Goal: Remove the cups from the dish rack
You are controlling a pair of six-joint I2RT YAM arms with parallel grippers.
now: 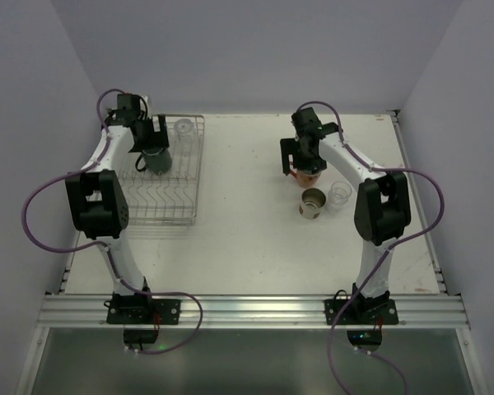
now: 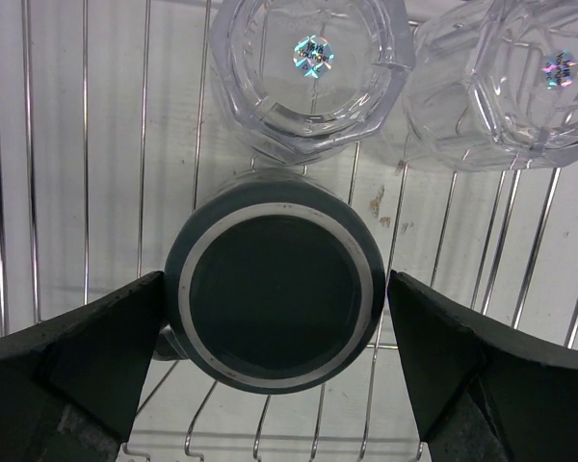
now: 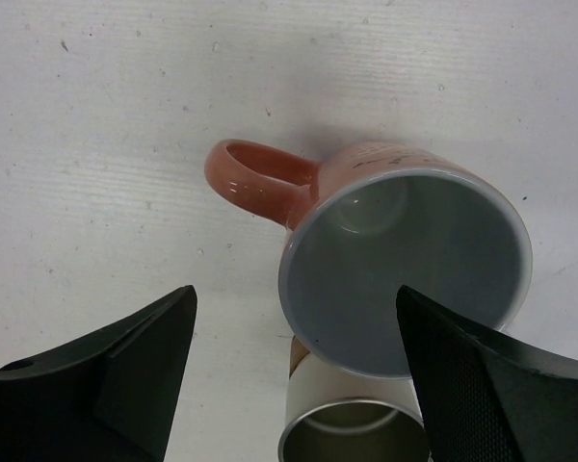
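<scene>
On the white table (image 1: 247,206) the right gripper (image 3: 297,300), jaws released, hangs over the upright pink mug (image 3: 405,269). The left gripper (image 2: 275,289), jaws spread, straddles the rack's (image 2: 87,144) upturned green mug (image 2: 279,322), ready to grasp.

Two white arms (image 1: 122,263), black joints, looping purple cables (image 1: 25,216).

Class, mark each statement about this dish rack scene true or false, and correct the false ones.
The dark green mug stands upside down in the dish rack. True.
The left pincer is shut. False: it is open, either side of that mug.
The pink mug lies in the rack. False: it stands upright on the table.
Two clear glasses sit in the rack. True.
The right pincer is open. True.
</scene>
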